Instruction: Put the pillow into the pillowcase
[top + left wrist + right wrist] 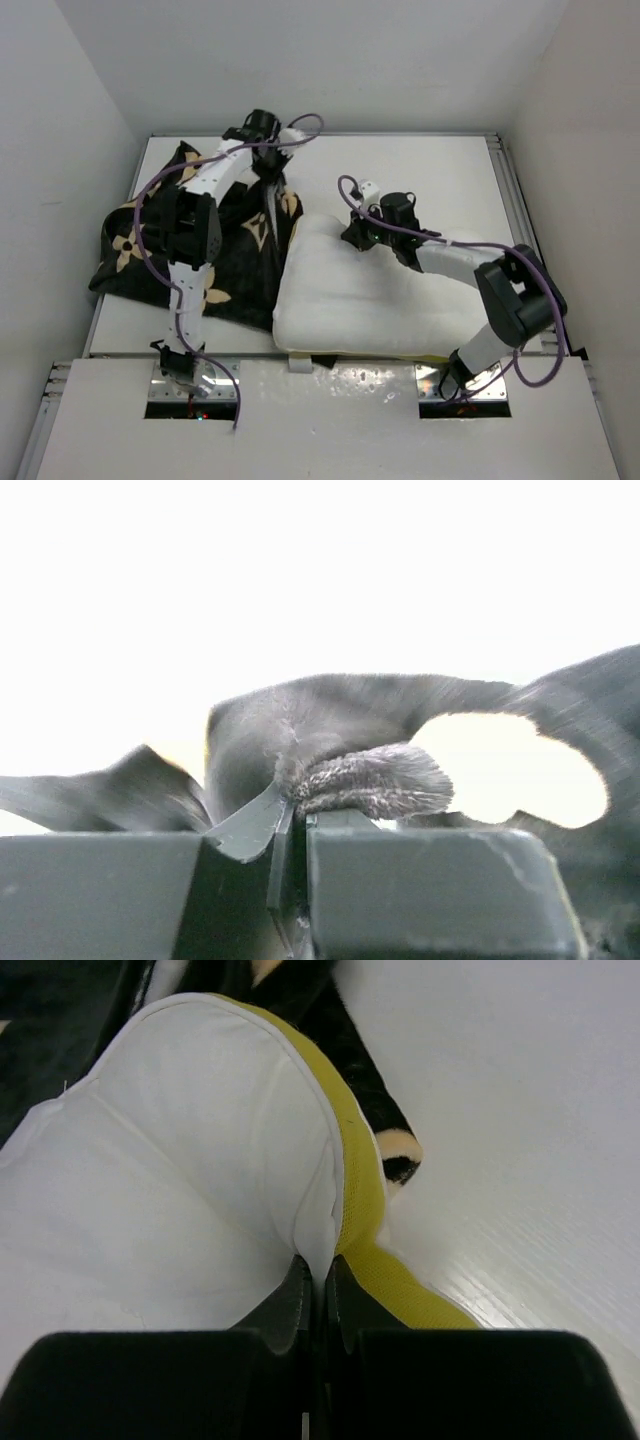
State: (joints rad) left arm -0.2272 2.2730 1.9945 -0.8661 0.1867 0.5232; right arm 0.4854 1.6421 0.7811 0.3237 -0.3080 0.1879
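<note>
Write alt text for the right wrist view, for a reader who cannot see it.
The right gripper is shut on the edge of the white pillow, pinching it beside its yellow trim. Behind the pillow lies the black patterned pillowcase, on a white table.

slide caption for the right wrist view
The right gripper pinches the pillow at its yellow trim, pillowcase just beyond.

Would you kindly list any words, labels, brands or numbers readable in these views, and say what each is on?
None: no text is readable in any view.
The pillowcase carries only tan flower and star motifs, no letters.
The pillow is plain white with yellow trim.
</note>
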